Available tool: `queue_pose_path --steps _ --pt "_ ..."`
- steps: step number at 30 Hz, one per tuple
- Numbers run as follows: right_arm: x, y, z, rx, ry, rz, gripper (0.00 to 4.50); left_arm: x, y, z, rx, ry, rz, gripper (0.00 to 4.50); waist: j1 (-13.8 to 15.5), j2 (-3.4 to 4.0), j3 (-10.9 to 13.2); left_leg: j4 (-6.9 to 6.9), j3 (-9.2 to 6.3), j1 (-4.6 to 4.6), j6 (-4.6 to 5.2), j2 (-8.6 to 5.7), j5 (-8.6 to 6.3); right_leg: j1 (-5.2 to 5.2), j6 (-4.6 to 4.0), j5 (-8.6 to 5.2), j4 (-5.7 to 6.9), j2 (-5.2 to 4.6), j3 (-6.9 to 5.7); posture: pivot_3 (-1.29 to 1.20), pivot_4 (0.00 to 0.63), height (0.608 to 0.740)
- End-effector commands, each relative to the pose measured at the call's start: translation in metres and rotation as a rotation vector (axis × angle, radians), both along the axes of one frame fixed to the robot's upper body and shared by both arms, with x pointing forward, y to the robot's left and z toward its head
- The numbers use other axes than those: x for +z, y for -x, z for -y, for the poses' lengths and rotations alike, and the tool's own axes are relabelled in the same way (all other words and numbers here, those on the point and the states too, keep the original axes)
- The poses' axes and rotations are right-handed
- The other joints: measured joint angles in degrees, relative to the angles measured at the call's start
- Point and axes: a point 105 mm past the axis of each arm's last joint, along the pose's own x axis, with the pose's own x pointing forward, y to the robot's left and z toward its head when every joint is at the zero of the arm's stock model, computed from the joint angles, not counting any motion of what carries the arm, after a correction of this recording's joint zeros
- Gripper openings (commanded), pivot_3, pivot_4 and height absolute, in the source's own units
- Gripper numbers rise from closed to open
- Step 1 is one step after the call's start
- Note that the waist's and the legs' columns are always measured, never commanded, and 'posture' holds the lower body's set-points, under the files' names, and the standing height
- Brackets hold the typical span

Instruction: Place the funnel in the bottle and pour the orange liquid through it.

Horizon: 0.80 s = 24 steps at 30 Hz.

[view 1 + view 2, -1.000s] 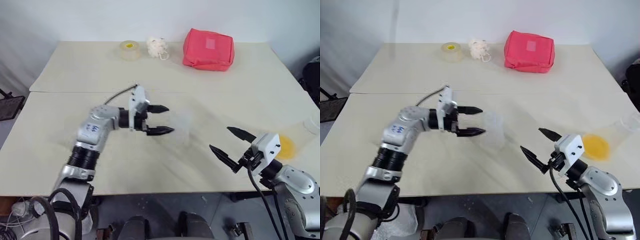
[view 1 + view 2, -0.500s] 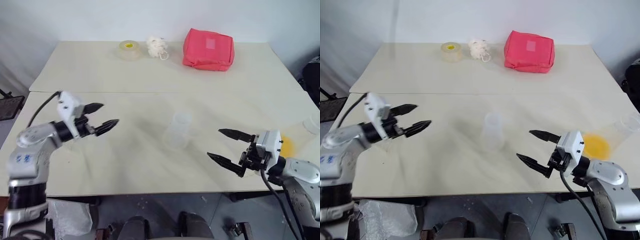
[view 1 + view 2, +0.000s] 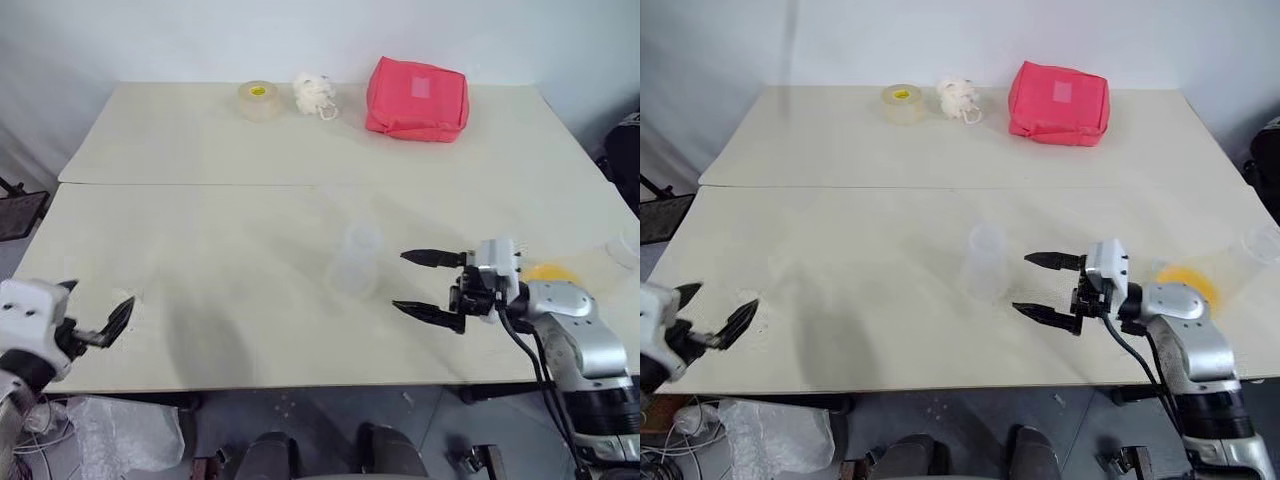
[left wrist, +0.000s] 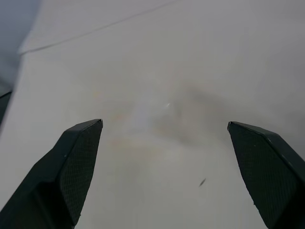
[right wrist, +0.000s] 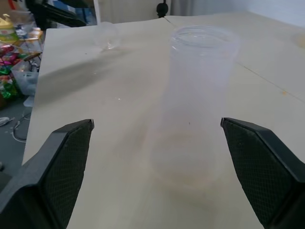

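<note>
The right gripper [image 3: 1048, 288], jaws spread wide and empty, faced the translucent whitish tapering plastic bottle [image 3: 986, 262] just beside it, seemingly to steady it; the left gripper [image 3: 95, 318] hung spread too, well apart.

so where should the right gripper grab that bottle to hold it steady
Judging by its shape, grip the bottle around its narrower upper part, coming in level from the robot's right. It stands upright, widening toward the base, and the open right gripper already faces it with a finger on either side in the right wrist view.
</note>
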Motion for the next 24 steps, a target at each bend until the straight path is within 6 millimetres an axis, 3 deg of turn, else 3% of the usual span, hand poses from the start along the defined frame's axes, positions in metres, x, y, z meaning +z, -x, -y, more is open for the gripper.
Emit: queue_pose_path --steps 1,10,24 --pt "0.006 -0.001 -0.001 0.012 0.006 0.040 4.50 0.008 -0.006 -0.001 0.034 -0.079 0.031 4.48 0.12 0.01 0.01 0.01 -0.02 0.00 0.00 -0.02 0.00 0.01 -0.01 0.00 0.00 -0.02 0.01 0.00 0.150 0.740" --pt "0.006 0.003 0.004 -0.029 0.020 0.047 4.50 -0.002 -0.046 -0.009 0.108 -0.128 -0.008 4.48 -0.36 0.05 0.01 -0.06 0.04 0.01 0.00 -0.04 0.00 -0.06 -0.01 -0.01 0.07 -0.01 -0.02 0.00 0.150 0.740" --pt "0.005 0.010 0.011 -0.081 0.029 0.042 4.50 -0.002 -0.050 -0.016 0.138 -0.129 -0.037 4.48 -0.27 0.05 0.02 -0.05 0.12 0.00 -0.01 -0.02 -0.01 -0.11 -0.01 -0.01 0.07 0.00 0.00 0.00 0.150 0.740"
